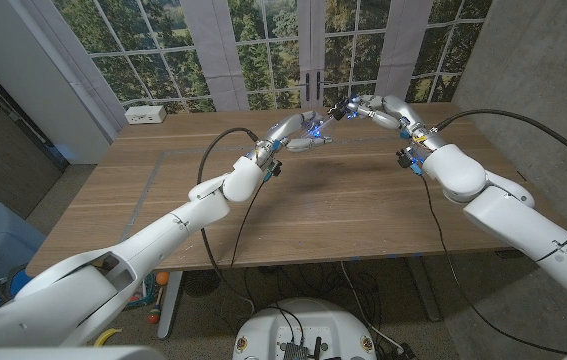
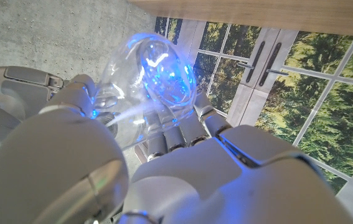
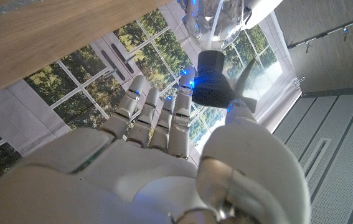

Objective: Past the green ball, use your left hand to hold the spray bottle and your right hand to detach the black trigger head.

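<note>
At the far left corner of the wooden tabletop [image 1: 163, 200] a small white box [image 1: 146, 115] sits near the window. The left arm reaches in from the lower left corner, a black cable [image 1: 225, 140] looping above its forearm. The left hand [image 1: 288, 135] is raised over the far middle of the tabletop, its fingers [image 2: 182, 127] curled around the clear bottle [image 2: 154, 68], which glows blue from the hand's lights. In the left wrist view the bottle's rounded body rests against the fingers with the thumb on its other side, so the hand grips it, lifted off the wood and lying roughly sideways, its neck pointing toward the right hand.

Just right of it, the black trigger head [image 3: 212, 79] sits between the two hands. In the right wrist view its collar is close to the bottle's neck; whether the two touch or stand slightly apart cannot be told. The right hand [image 1: 363, 108] pinches the trigger head between thumb and fingertips [image 3: 185, 84], the other fingers held nearly straight beside them. The right arm comes in from the lower right, its own black cable [image 1: 523, 120] arching behind the wrist.
</note>
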`<state>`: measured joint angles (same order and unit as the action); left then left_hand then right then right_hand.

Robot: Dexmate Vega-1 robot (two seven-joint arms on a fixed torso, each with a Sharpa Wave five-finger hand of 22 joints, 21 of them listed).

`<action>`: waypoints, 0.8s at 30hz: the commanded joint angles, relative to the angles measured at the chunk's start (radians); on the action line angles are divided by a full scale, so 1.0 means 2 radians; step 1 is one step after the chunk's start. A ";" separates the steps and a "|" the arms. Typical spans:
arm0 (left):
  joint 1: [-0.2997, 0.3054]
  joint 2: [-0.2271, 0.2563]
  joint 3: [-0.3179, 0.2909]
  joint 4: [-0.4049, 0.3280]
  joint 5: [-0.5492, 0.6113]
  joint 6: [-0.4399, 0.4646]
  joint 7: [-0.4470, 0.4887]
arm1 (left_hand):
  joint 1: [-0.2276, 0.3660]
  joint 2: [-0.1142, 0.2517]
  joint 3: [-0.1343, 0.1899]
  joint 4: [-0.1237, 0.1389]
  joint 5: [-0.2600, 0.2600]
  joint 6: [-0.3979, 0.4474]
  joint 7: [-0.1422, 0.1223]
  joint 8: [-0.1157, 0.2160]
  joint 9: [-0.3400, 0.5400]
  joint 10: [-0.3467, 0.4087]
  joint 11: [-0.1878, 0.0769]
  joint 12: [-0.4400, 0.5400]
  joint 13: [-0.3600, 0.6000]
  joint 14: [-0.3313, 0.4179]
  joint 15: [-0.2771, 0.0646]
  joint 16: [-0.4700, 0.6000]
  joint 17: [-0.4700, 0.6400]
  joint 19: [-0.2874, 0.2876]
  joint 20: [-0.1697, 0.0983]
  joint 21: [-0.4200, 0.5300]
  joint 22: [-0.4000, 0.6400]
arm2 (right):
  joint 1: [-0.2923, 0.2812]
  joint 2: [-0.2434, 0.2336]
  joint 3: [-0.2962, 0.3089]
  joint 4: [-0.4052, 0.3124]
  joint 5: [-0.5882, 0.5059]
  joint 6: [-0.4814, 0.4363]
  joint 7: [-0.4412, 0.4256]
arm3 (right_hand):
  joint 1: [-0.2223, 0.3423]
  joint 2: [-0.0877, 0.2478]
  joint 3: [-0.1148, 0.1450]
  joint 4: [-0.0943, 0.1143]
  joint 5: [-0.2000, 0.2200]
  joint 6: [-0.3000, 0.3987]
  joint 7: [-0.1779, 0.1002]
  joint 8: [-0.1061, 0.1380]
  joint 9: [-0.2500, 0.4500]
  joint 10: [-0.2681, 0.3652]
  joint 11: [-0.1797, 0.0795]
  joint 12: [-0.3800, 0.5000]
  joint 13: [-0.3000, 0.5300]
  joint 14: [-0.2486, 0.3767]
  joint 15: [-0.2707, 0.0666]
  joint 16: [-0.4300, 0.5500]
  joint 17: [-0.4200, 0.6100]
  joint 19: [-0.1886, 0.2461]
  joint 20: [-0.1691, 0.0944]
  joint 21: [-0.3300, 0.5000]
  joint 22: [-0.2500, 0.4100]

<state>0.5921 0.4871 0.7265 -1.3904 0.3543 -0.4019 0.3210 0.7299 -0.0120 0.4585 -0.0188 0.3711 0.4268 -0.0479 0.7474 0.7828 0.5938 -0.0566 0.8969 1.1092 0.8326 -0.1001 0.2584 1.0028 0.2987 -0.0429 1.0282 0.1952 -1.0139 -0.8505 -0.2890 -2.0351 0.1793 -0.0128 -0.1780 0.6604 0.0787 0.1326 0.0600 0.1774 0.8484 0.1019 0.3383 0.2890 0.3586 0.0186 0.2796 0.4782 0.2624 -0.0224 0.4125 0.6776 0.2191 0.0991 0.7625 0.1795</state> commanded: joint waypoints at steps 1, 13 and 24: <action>-0.002 -0.005 -0.003 0.008 0.009 -0.004 0.002 | 0.079 0.100 0.063 0.057 0.003 0.044 -0.040 0.002 0.001 0.076 -0.072 0.012 0.002 0.005 -0.064 -0.002 0.003 -0.002 -0.030 0.004 -0.001 | 0.006 0.017 0.003 0.045 0.049 0.060 0.038 | -0.033 0.003 -0.009 0.010 0.001 -0.031 0.002 -0.014 0.005 -0.019 0.007 -0.008 0.002 -0.013 0.013 -0.005 0.004 -0.014 0.005 -0.008 0.003; -0.006 -0.009 -0.001 0.020 0.008 0.000 0.003 | 0.079 0.099 0.063 0.057 0.004 0.045 -0.039 0.002 0.001 0.075 -0.072 0.010 0.003 0.005 -0.064 -0.004 0.005 -0.004 -0.030 0.007 -0.002 | 0.059 0.026 -0.020 0.109 0.135 0.114 0.157 | -0.059 0.023 -0.007 0.003 0.002 -0.126 -0.014 -0.059 0.007 -0.069 0.017 -0.025 0.004 -0.050 0.025 -0.017 0.010 -0.039 0.011 -0.024 0.004; -0.017 -0.015 0.002 0.043 0.004 -0.013 0.007 | 0.079 0.099 0.063 0.056 0.005 0.044 -0.039 0.003 0.002 0.076 -0.072 0.011 0.006 0.006 -0.064 -0.005 0.007 -0.004 -0.031 0.009 -0.003 | 0.060 0.040 -0.019 0.132 0.149 0.154 0.162 | 0.001 0.031 0.034 -0.068 0.013 -0.136 -0.066 -0.068 -0.001 -0.072 -0.009 -0.023 0.003 -0.046 0.008 -0.012 0.014 -0.040 0.000 -0.029 0.005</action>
<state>0.5768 0.4694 0.7229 -1.3454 0.3693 -0.4075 0.3276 0.7299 -0.0120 0.4585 -0.0188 0.3704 0.4267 -0.0479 0.7440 0.7818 0.5938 -0.0567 0.8977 1.1144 0.8327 -0.1001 0.2514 1.0120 0.2932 -0.0374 1.0422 0.1877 -0.9093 -0.7847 -0.3224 -1.8143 0.4358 0.2238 0.1071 0.6126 0.1605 0.1755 -0.0211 0.1917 0.6496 0.0048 0.2343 0.2933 0.2231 0.0137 0.2331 0.4829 0.1680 -0.0003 0.3828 0.7023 0.1285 0.1066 0.7045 0.1842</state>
